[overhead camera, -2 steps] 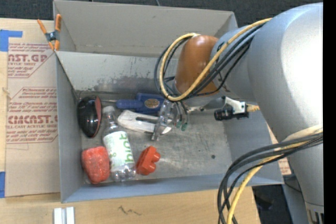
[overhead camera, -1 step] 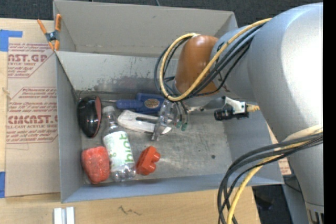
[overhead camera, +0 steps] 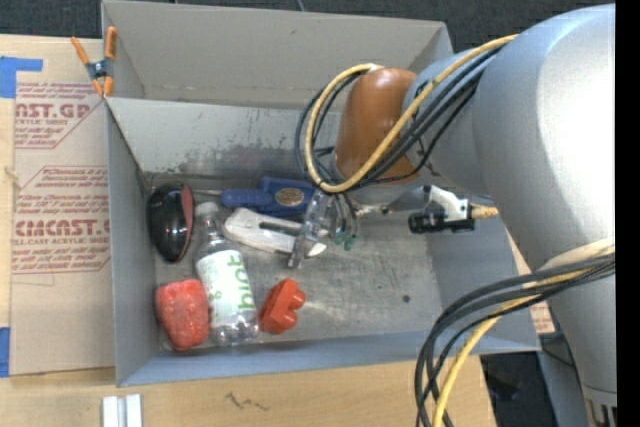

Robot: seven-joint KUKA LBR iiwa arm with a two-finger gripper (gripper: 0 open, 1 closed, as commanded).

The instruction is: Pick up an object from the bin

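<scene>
One white flat object [overhead camera: 255, 229] lies just left of the gripper [overhead camera: 312, 240]; its jaw gap cannot be told.

Gripper: the arm's gripper [overhead camera: 318, 237] low over the middle of the grey bin [overhead camera: 392, 283], at the right end of a flat white object [overhead camera: 255, 229].
Far side: a blue tool [overhead camera: 268, 194] (partly under the wrist).
Left wall: a black-and-red oval object [overhead camera: 170, 222].
Near-left corner: a clear bottle [overhead camera: 224, 290] between a red spongy block [overhead camera: 182, 315] and a small red piece [overhead camera: 282, 305].
</scene>
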